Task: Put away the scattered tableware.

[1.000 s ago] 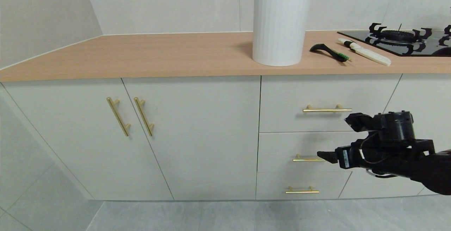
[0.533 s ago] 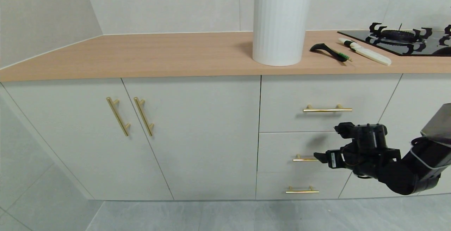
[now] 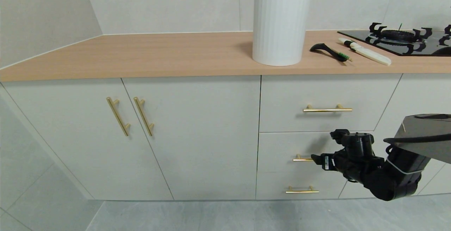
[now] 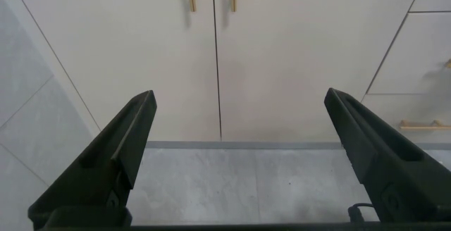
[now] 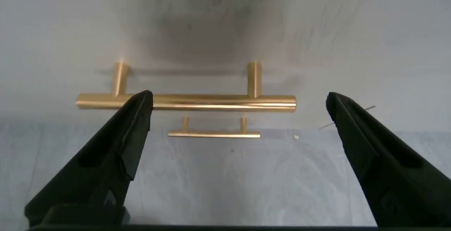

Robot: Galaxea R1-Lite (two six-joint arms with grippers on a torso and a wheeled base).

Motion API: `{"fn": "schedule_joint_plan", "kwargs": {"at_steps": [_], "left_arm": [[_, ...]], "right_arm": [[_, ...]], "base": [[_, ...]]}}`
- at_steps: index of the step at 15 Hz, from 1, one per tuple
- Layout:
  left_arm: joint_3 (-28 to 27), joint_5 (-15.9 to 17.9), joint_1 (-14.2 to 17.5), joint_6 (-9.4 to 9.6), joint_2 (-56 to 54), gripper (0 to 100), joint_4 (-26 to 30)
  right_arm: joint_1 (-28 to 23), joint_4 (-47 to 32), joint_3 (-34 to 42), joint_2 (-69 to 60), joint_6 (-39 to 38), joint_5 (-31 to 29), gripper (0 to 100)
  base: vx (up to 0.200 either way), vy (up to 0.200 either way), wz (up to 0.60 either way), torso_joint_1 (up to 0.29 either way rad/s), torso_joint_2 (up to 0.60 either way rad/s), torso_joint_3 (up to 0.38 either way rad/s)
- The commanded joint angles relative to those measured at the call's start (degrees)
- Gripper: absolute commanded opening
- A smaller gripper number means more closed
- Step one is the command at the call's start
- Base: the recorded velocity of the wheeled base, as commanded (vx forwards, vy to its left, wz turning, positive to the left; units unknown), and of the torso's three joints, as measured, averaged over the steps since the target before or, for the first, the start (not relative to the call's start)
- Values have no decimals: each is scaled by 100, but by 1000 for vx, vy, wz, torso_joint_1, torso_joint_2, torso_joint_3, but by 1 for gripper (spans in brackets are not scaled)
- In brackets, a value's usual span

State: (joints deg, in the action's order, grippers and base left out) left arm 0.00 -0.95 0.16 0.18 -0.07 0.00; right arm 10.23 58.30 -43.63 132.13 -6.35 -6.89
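Canister [image 3: 282,23] on countertop [image 3: 141,54]; ladle [image 3: 326,51], knife [image 3: 366,53] right of it, stove [image 3: 398,42] farther right; right gripper [image 3: 322,145] before middle drawer handle [image 3: 302,159] below.

Countertop [image 3: 158,54]: one. On it: one white ribbed canister [image 3: 282,23] and two utensils to its right, one black-headed utensil [image 3: 331,52] and one white utensil [image 3: 366,52]. Hob [image 3: 387,46], far right: one. Cabinet doors [image 3: 204,139], left: two. Drawers [image 3: 282,98], right, stacked: three. Gold bar handles: five, with two vertical handles [image 3: 118,116] on the doors and three horizontal handles [image 3: 327,109] on the drawers.
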Motion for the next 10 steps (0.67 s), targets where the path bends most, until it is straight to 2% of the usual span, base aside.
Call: {"fn": "schedule_joint_plan", "kwargs": {"at_steps": [1,10], "left_arm": [[0,-2,2,-1,7,100,0],[0,-2,2,-1,7,100,0]], "right_arm": [[6,15,-40,93,-6,3,100],[6,15,-93,331,11,-41,100]], "base": [[0,0,0,0,0,0],[0,0,0,0,0,0]]}}
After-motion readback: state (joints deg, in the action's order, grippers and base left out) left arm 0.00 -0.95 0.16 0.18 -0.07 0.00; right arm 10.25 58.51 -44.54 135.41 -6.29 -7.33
